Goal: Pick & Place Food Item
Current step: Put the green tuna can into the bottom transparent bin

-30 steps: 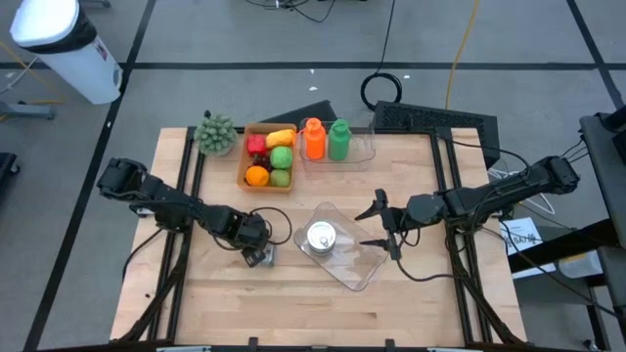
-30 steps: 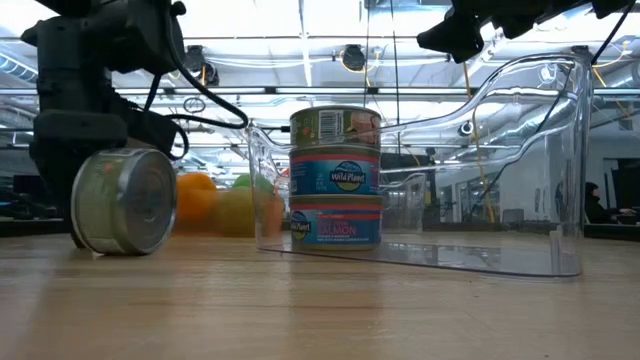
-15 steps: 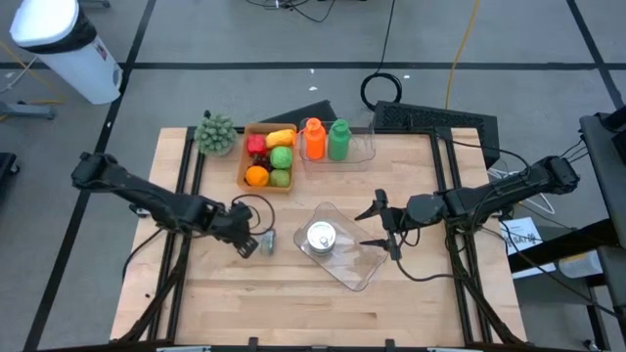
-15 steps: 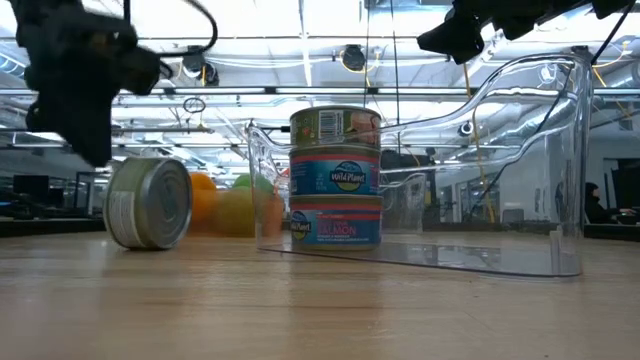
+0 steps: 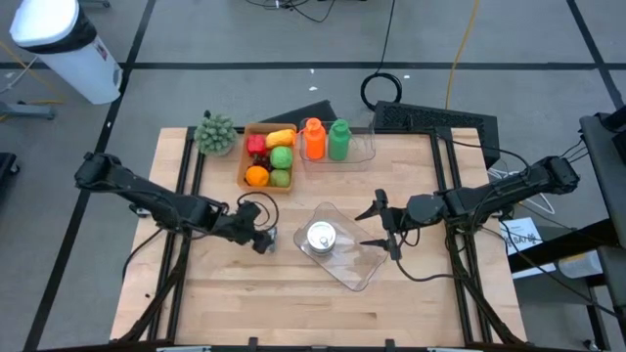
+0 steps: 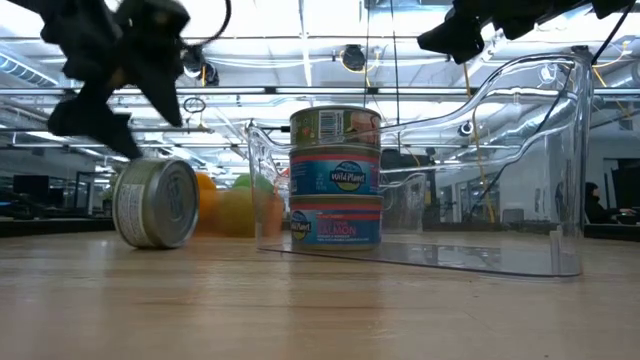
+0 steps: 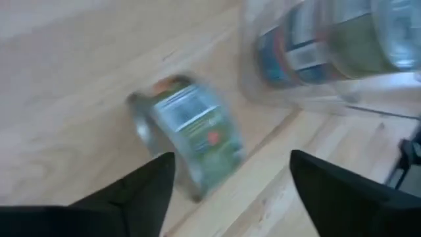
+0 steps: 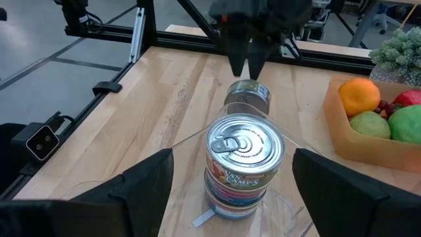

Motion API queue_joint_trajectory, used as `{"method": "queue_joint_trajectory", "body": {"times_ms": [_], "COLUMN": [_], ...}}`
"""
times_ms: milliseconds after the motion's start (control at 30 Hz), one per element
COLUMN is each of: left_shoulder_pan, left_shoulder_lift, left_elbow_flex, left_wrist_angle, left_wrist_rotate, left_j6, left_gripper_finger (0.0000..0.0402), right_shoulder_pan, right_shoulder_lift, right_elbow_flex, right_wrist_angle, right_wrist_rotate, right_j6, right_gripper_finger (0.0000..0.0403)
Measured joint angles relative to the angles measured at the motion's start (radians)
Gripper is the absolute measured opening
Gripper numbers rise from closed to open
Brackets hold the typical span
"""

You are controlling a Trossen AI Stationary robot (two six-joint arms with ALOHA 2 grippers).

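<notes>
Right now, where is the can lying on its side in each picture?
High view: the loose can lies left of the clear bin.
Low view: can at left, on the wood.
Left wrist view: can at centre.
Right wrist view: can behind the stack.
Shared landmark: the stacked cans.

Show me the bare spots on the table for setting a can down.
Free: the near strip of table in front of the clear bin and loose can, and the far right corner beyond the right gripper. Crowded: the far edge, with plant, fruit tray and bottles.
</notes>
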Motion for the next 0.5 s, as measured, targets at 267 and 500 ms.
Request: {"method": "queue_joint_trajectory", "body": {"times_ms": [267, 500], "left_shoulder_pan": [0.016, 0.029], "left_shoulder_lift": [0.149, 0.223], "left_elbow_flex": [0.0, -0.001], "left_wrist_angle": [-0.058, -0.065], "left_wrist_rotate": [0.07, -0.025], "left_j6": [-0.179, -0.209], "left_gripper_finger": [0.0357, 0.0354], "right_shoulder_pan": [0.0, 0.0], "right_shoulder_lift": [0.0, 0.0], "right_elbow_flex": [0.0, 0.0], "right_wrist_angle": [0.002, 0.003], "right_wrist_rotate": [0.0, 0.0], "right_j6": [0.0, 0.003], "right_gripper_finger": [0.0293, 0.0293]}}
